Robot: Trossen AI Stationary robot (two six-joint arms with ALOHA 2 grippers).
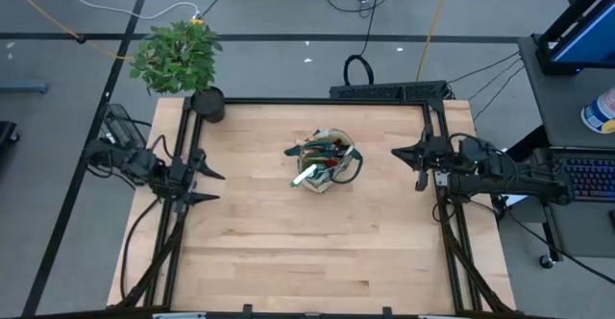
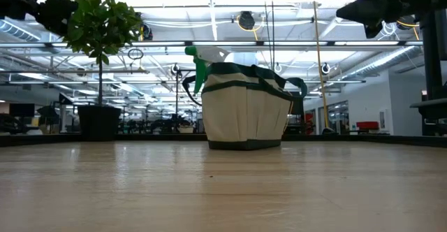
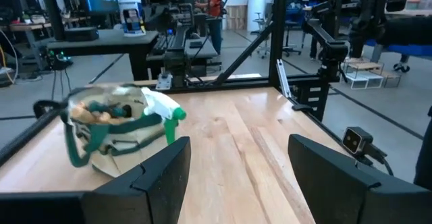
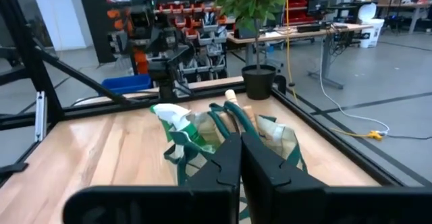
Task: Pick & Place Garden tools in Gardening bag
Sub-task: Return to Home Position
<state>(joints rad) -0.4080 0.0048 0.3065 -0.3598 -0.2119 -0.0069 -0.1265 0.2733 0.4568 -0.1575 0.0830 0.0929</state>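
Seen from the low view, your round beige canvas bag with dark green trim (image 2: 244, 113) stands upright at the centre of the frame. Its cloth wall is soft and slightly bulged, and a green loop handle droops at its right edge. In the high view it sits just above the middle of the frame on the pale plank table (image 1: 288, 252), a smooth wooden top inside a black metal frame.

The bag is full. A green-and-white plastic sprayer (image 1: 307, 177) lies tilted over the rim at the bag's lower left, its nozzle reaching out past the canvas. Rounded wooden handles (image 4: 231, 96) stick up from the inside among dark green straps. You cannot tell the other tools apart in the tangle.

Your left gripper (image 1: 217, 186) hangs over the table's left edge at mid-height in the high view, well apart from the bag. Its dark, flat, wedge-shaped fingers (image 3: 165, 177) are spread wide with nothing between them.

Your right gripper (image 1: 396, 153) is at the right edge of the table, level with the bag and pointing toward it. Its fingers are pressed together and empty.

A leafy green plant (image 1: 178, 55) in a black pot (image 1: 208, 104) stands at the table's upper left corner.
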